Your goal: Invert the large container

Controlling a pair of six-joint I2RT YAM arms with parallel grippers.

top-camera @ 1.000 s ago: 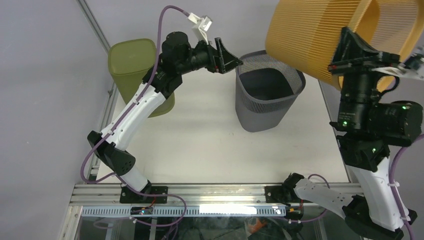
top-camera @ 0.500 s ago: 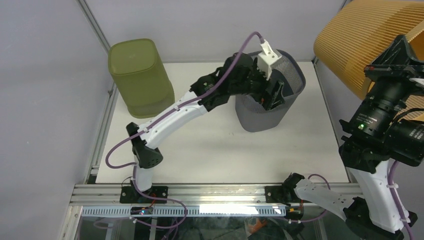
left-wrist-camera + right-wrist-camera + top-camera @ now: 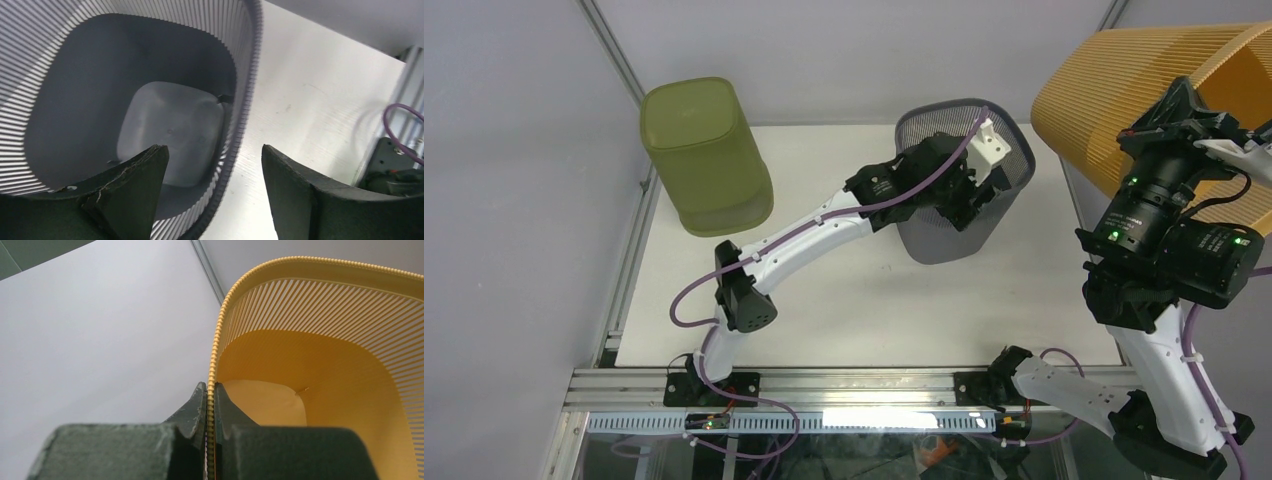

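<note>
yellow basket (image 3: 310, 360), rim in right end effector (image 3: 210, 392)

A green container (image 3: 704, 150) stands upside down on the far left corner of the white table (image 3: 844, 300). A dark grey slatted basket (image 3: 944, 240) sits toward the table's far middle, a grey floor showing inside. An aluminium rail (image 3: 824, 380) runs along the table's near edge.

Overhead rear view, two wrist close-ups
</note>
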